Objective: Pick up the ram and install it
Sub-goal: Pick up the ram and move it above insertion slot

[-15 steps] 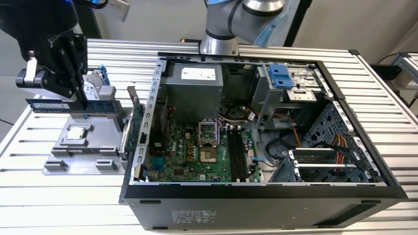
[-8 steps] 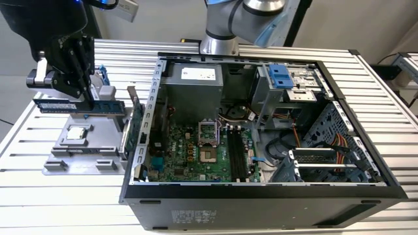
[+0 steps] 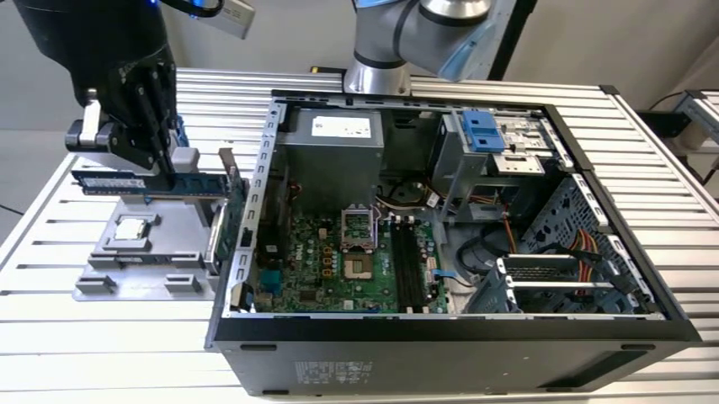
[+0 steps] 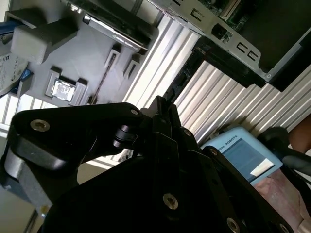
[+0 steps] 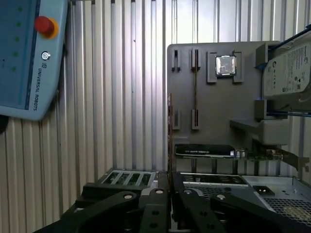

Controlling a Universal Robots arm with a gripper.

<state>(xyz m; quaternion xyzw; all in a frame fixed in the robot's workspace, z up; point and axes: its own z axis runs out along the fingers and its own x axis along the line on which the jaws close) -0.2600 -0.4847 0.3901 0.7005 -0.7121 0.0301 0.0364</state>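
Exterior view: our gripper (image 3: 163,178) clamps the ram (image 3: 107,182), lifted above the gray holder tray (image 3: 151,261) below it. The case's memory slots (image 3: 407,269), off to its side, look unfilled. First wrist view: jaws nearly together. Second wrist view: the tray (image 4: 92,53) lies beyond the gripper. We judge pickup done, installing left.

Reads as ribbed bare aluminium, satin sheen, on the table (image 3: 674,194). Matt grey plastic for the tray (image 3: 124,265); matt black with bright screw heads on the gripper (image 5: 170,180). Dark-blue circuit board for the ram (image 3: 110,181). Dull grey sheet metal inside the computer case (image 3: 450,362), matt black outside. Smooth pale-blue plastic on the control tablet (image 5: 24,63); shiny metal lid on the chip (image 5: 226,65).
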